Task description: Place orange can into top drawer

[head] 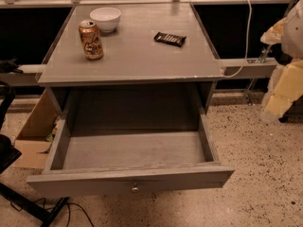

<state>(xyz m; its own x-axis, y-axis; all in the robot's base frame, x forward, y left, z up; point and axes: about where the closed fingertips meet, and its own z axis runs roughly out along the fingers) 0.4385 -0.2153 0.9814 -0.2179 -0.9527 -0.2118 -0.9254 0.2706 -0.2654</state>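
Note:
The orange can (91, 40) stands upright on the left side of the grey cabinet top (137, 56). The top drawer (132, 181) is pulled wide open below the top, with its round metal knob (135, 189) at the front centre, and nothing lies inside it. My gripper (279, 98) is at the far right edge of the view, pale yellow and white, held off to the right of the cabinet, far from the can and holding nothing that I can see.
A white bowl (105, 19) sits just behind the can. A flat dark candy bar (169, 39) lies right of centre on the top. A cardboard box (35, 136) stands on the floor at left, with black equipment (7, 150) beside it. A white cable (244, 41) hangs at right.

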